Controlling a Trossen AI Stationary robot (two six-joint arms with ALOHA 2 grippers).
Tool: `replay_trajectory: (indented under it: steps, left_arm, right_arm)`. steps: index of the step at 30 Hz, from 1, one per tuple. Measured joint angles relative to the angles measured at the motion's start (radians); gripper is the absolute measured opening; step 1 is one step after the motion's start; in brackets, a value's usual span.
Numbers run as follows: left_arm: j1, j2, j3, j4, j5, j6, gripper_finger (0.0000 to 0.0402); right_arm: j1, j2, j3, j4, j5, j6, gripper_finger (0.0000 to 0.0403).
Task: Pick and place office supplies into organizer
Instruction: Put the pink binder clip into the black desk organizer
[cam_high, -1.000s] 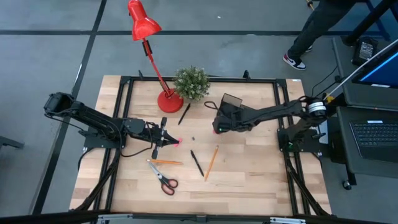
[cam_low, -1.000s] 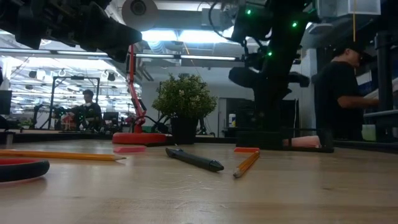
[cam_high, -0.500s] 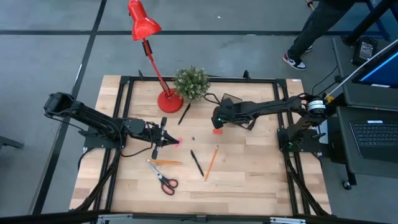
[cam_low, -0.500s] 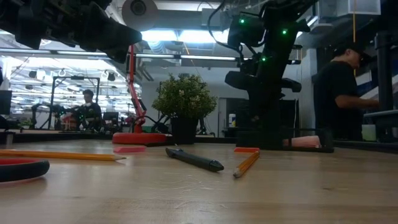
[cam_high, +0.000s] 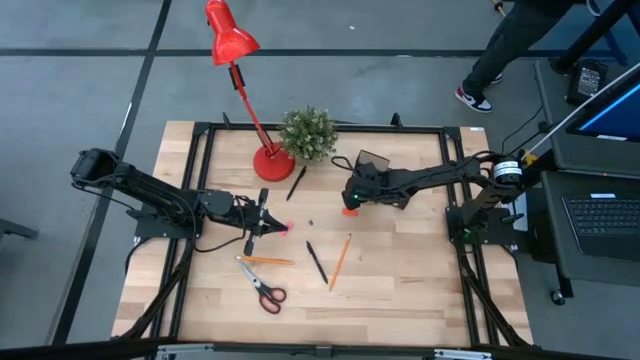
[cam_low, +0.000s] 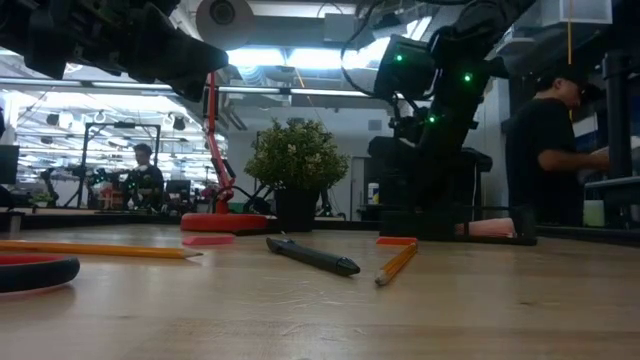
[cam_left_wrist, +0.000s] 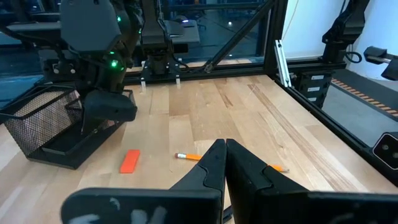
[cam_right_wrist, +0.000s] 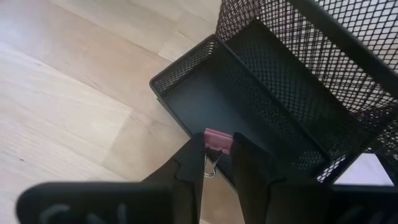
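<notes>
Looking down from the high view, I have the right claw (cam_high: 352, 190) at the near edge of the black mesh organizer (cam_high: 374, 163), with a small orange eraser (cam_high: 348, 211) on the worktop (cam_high: 400, 290) just beside it; the left claw (cam_high: 262, 222) waits well apart, pressed together over a pink eraser (cam_high: 287, 227), with scissors (cam_high: 263, 286), pencils (cam_high: 340, 262) and a pen (cam_high: 316, 261) scattered nearby. From the low view, the right arm hangs over the organizer behind the pencil (cam_low: 396, 263) and pen (cam_low: 312, 256). Through the left wrist view, its fingers (cam_left_wrist: 214, 167) are shut on nothing I can see. Through the right wrist view, my right claw (cam_right_wrist: 217, 152) pinches a small pink clip (cam_right_wrist: 217, 140) just above the organizer's (cam_right_wrist: 261, 93) low front tray. My worry: the clip hangs close to the tray's rim, so letting go here could bounce it off the wire edge onto the worktop.
</notes>
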Motion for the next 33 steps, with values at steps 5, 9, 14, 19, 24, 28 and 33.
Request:
replay_trajectory:
  steps: [5, 9, 14, 19, 24, 28, 33]
  left_arm:
    - [0.0, 0.0, 0.0, 0.0, 0.0, 0.0, 0.0006]
    - [0.0, 0.0, 0.0, 0.0, 0.0, -0.001, 0.0006]
    - [0.0, 0.0, 0.0, 0.0, 0.0, -0.006, 0.0006]
    - [0.0, 0.0, 0.0, 0.0, 0.0, -0.006, 0.0006]
    - [0.0, 0.0, 0.0, 0.0, 0.0, -0.006, 0.0006]
    - [0.0, 0.0, 0.0, 0.0, 0.0, -0.006, 0.0006]
    - [0.0, 0.0, 0.0, 0.0, 0.0, -0.006, 0.0006]
  right_arm:
    - [0.0, 0.0, -0.004, 0.004, 0.015, -0.002, 0.0074]
    - [0.0, 0.0, -0.004, 0.017, 0.035, -0.003, 0.0074]
    - [0.0, 0.0, -0.004, 0.046, 0.042, -0.004, 0.0074]
    - [-0.002, 0.0, -0.004, 0.057, 0.046, -0.007, 0.0074]
    - [-0.006, 0.0, -0.004, 0.058, 0.063, -0.007, 0.0074]
    - [-0.005, 0.0, -0.004, 0.061, 0.125, -0.007, 0.0074]
    - [-0.005, 0.0, -0.004, 0.061, 0.114, -0.028, 0.0074]
